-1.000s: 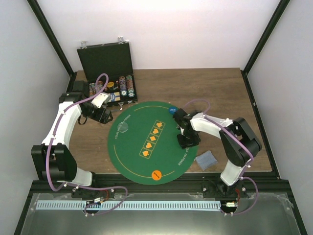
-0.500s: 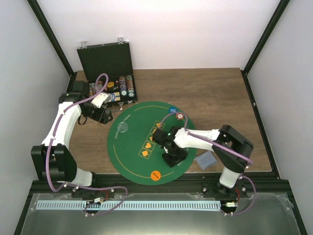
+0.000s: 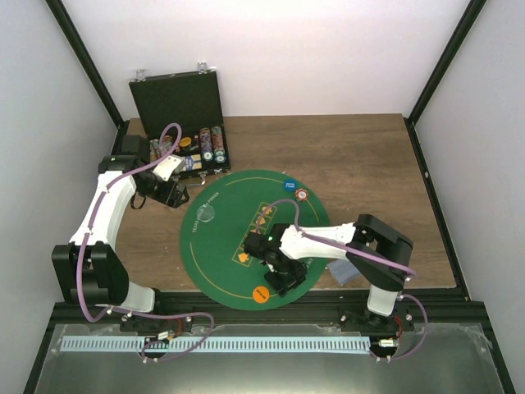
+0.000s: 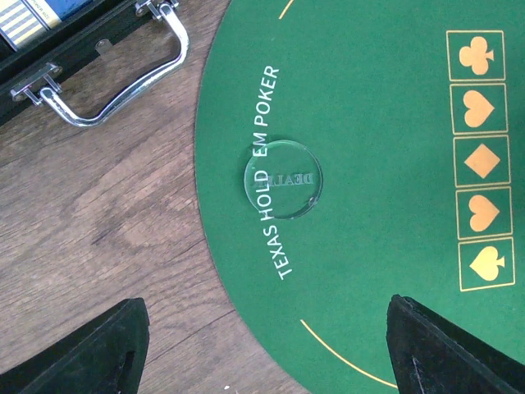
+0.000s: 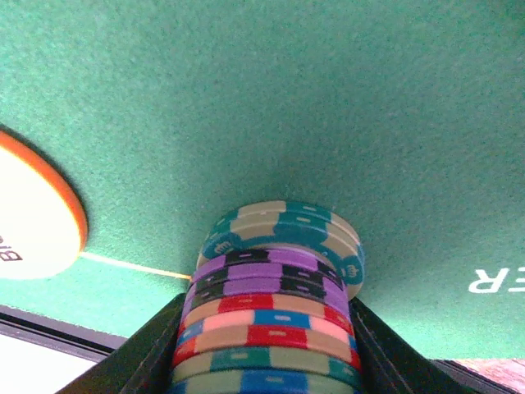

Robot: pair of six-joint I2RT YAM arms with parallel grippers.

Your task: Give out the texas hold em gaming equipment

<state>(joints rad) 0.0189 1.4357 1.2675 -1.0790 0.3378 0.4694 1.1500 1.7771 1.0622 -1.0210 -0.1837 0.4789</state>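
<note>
My right gripper [image 3: 280, 277] is low over the near part of the green mat [image 3: 234, 271], just right of an orange disc [image 3: 261, 293]. It is shut on a stack of several striped chips [image 5: 275, 304], teal, purple, red and blue, whose end is at the felt. The orange disc [image 5: 33, 222] lies to the left of the stack. A clear dealer disc [image 3: 209, 215] lies on the mat's left side, and it is centred in the left wrist view [image 4: 283, 179]. My left gripper [image 3: 174, 197] is open and empty above the mat's left edge [image 4: 267, 361]. A blue disc [image 3: 289, 185] and a red-and-white disc [image 3: 302, 195] lie at the mat's far right.
The black case [image 3: 176, 103] stands open at the back left with rows of chips [image 3: 201, 148]; its metal handle [image 4: 123, 82] is close to the left gripper. A grey-blue cloth lies on the wood right of the mat, partly under the right arm.
My right arm has swung from the mat's right side toward its near edge, close to the orange disc. This uncovered the red-and-white disc. The left arm has not moved.
</note>
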